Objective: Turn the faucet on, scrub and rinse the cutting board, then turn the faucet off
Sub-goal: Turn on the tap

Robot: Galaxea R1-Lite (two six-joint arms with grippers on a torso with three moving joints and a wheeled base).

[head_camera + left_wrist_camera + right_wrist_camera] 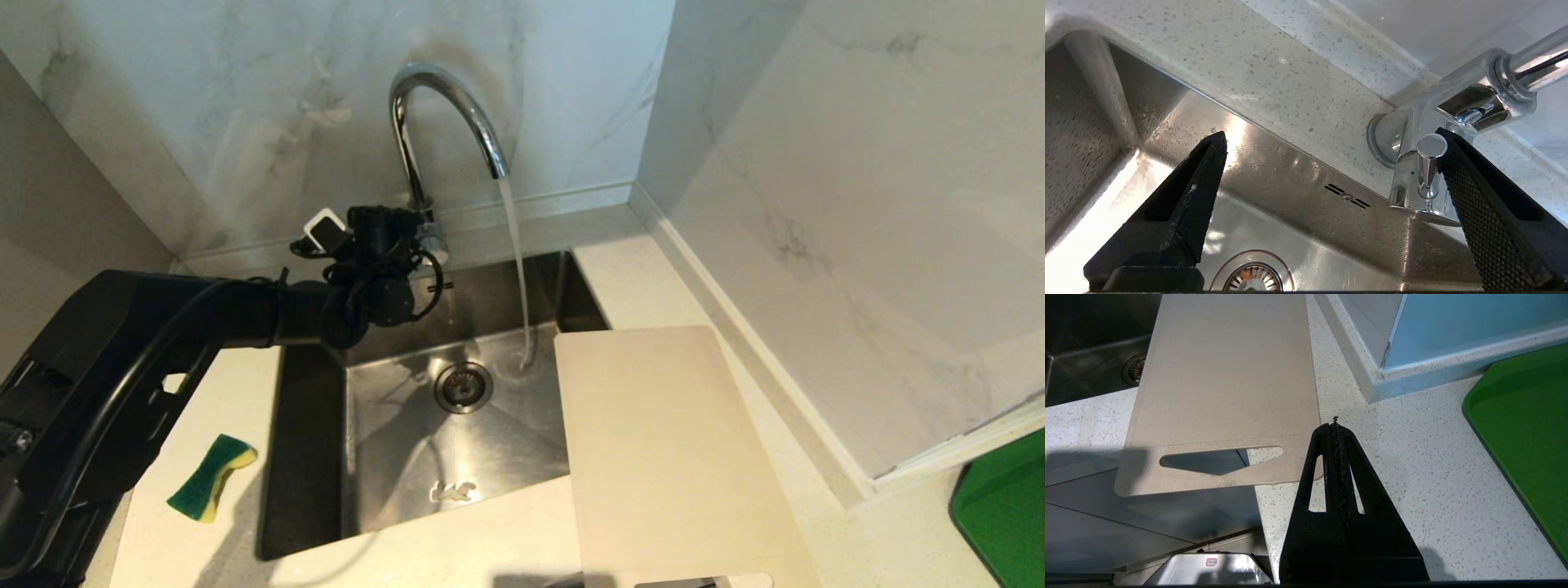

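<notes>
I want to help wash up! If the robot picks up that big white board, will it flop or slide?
The cutting board looks thin, flat and straight where it overhangs the sink, so probably stiff, not floppy. Its smooth plastic may get slippery under the running water. The handle slot should give an easier hold.

Chrome gooseneck faucet [445,106] at 12 o'clock, water running from its spout, cream cutting board [669,449] laid flat at 4 o'clock, one corner overhanging the basin

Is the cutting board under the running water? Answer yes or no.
No: the water falls from the faucet into the sink beside the cutting board, which lies on the counter.
</notes>
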